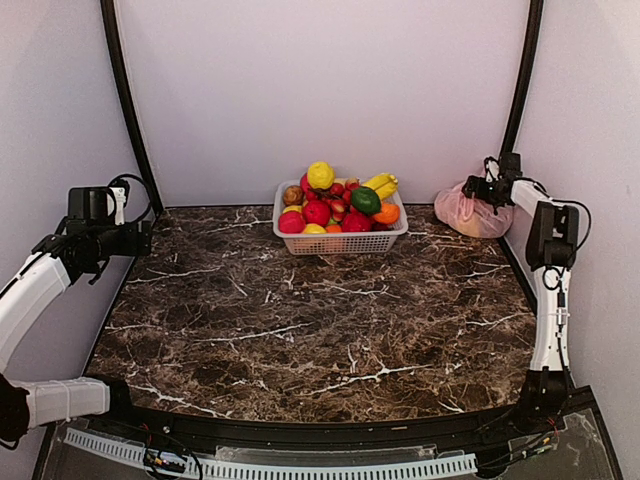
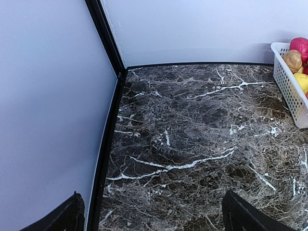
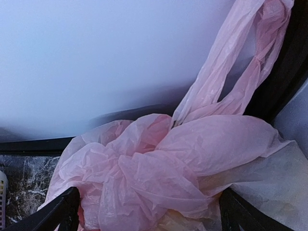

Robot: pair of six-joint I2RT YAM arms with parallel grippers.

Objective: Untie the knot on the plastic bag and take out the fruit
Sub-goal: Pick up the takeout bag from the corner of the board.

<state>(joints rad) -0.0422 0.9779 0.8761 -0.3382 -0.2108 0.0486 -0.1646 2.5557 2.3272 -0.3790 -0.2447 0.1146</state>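
— Well, starting from our left, where are we in the task?

— Our left gripper (image 1: 140,240) hangs by the table's left edge, its fingers (image 2: 72,216) spread with only bare tabletop between them. We judge it has no part in the job yet.

— And the right side?

— The plastic bag (image 1: 470,212) sits in the far right corner against the wall. Our right gripper (image 1: 475,190) is at its top, jaws wide apart on either side of the knot (image 3: 144,154) and pinching nothing, as far as we can tell. The knot is tied, so we take this as the opening step.

— What does the next move call for?

— Closing on one handle ear (image 3: 240,72) and drawing it back through the bunch. The film is thin and would likely slip, so we would probably want the left arm across to steady the bag. The fruit is hidden behind the pink film.

— And the surface and the room?

— On the left there is a pale wall and a black corner post (image 1: 125,100). The table (image 1: 300,320) is dark brown marble pattern with white veins. A white basket (image 1: 345,243) heaped with toy fruit stands at the back middle, near the bag. The right wall crowds the bag, so we have little room to work.
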